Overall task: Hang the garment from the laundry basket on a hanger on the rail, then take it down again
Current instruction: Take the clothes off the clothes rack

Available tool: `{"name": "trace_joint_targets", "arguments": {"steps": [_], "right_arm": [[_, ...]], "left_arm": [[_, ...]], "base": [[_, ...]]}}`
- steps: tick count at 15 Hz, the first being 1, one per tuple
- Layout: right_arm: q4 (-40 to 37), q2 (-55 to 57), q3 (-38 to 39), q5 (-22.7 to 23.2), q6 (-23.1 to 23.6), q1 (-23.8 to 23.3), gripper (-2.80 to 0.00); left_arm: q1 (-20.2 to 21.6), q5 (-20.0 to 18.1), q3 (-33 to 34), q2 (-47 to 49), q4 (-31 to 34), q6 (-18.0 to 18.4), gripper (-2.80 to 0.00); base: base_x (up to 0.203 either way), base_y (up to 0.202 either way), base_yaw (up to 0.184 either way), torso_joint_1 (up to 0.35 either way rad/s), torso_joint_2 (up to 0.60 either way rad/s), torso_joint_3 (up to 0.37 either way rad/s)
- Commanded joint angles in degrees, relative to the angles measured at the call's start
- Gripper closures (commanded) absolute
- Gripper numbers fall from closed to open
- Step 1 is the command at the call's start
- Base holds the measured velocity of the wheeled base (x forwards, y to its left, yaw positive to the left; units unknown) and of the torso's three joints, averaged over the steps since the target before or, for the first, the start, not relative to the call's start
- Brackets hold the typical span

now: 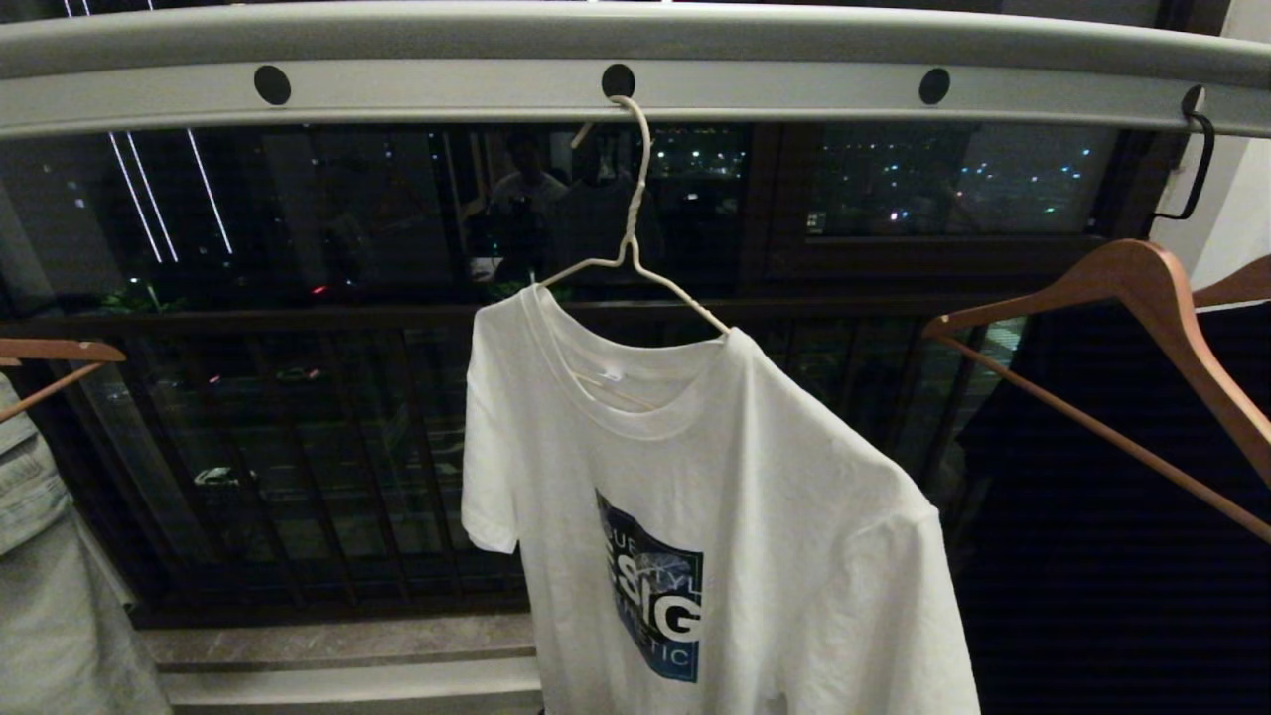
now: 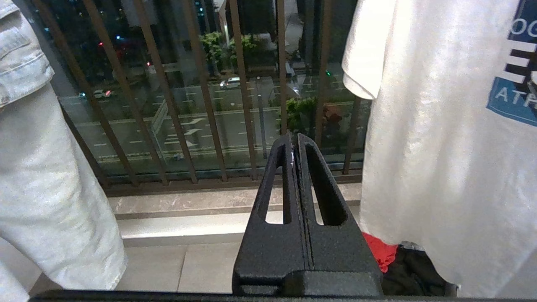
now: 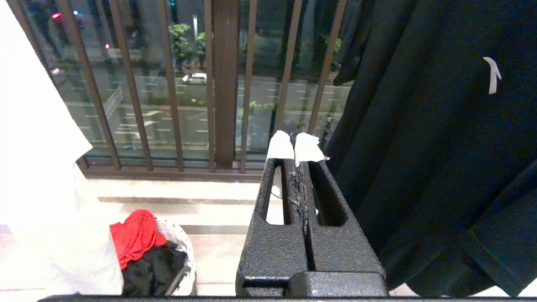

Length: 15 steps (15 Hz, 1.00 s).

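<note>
The white T-shirt garment (image 1: 735, 516) with its blue chest graphic hangs on the thin white wire hanger (image 1: 635, 238), whose hook sits in a hole of the pale grey rail (image 1: 427, 99). The garment (image 2: 440, 147) hangs to one side of my left gripper (image 2: 295, 138), which is shut and empty, clear of the cloth. My right gripper (image 3: 295, 144) is shut too, its tips wrapped in white tape, between the garment (image 3: 37, 159) and a black shirt. The laundry basket (image 3: 184, 260) stands on the floor below, holding red and black cloth. Neither arm shows in the head view.
Brown wooden hangers (image 1: 1142, 328) carry a black shirt (image 3: 440, 147) on the right and a pale denim garment (image 2: 42, 167) on the left. The dark balcony railing (image 2: 201, 105) stands behind, above a stone ledge (image 2: 188, 201). A black hook (image 1: 1197, 159) hangs at the rail's right end.
</note>
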<state>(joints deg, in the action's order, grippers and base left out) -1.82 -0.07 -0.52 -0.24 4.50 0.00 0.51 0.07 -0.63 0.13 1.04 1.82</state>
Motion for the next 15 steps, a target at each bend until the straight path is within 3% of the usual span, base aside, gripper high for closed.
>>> {"name": "trace_joint_targets", "arguments": {"steps": [1, 7, 11, 15], "right_arm": [[-0.03, 0.07, 0.00, 0.06, -0.11, 0.00, 0.00], [-0.16, 0.08, -0.89, -0.04, 0.17, 0.00, 0.00], [-2.25, 6.28, -11.30, 0.03, 0.20, 0.16, 0.00], [-3.01, 20.34, -24.34, 2.35, 0.48, 0.25, 0.00]], "left_arm": [[0.02, 0.02, -0.04, -0.05, 0.02, 0.03, 0.00], [0.02, 0.02, -0.06, -0.05, 0.02, -0.05, 0.00], [0.02, 0.02, 0.02, -0.05, 0.02, 0.03, 0.00], [0.02, 0.02, -0.03, -0.05, 0.02, 0.03, 0.00]], "base": [[0.000, 0.000, 0.000, 0.000, 0.00, 0.000], [0.000, 0.000, 0.000, 0.000, 0.00, 0.000], [0.000, 0.000, 0.000, 0.000, 0.00, 0.000], [0.000, 0.000, 0.000, 0.000, 0.00, 0.000]]}}
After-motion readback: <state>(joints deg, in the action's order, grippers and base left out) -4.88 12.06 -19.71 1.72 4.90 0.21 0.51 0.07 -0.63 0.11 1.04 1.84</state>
